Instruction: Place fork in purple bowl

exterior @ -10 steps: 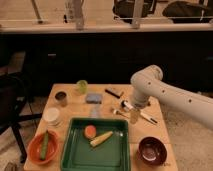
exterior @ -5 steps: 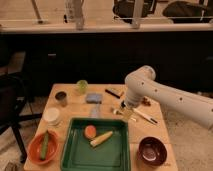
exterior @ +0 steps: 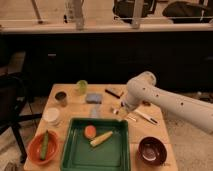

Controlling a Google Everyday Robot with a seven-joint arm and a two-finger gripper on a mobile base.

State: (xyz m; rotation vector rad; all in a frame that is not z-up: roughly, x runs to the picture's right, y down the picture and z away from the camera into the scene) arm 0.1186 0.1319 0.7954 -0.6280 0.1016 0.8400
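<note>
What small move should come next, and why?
Probably ease the gripper down and slightly toward the fork. The gripper hangs just above the table next to it, and the fork lies on the table, not in the purple bowl at the near corner. Steer clear of the longer white utensil beside it.

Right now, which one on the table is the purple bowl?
On the wooden table, the claw hangs behind a green tray at the front. The purple bowl sits just right of that tray. It is dark and glossy, unlike the orange bowl on the tray's left.
</note>
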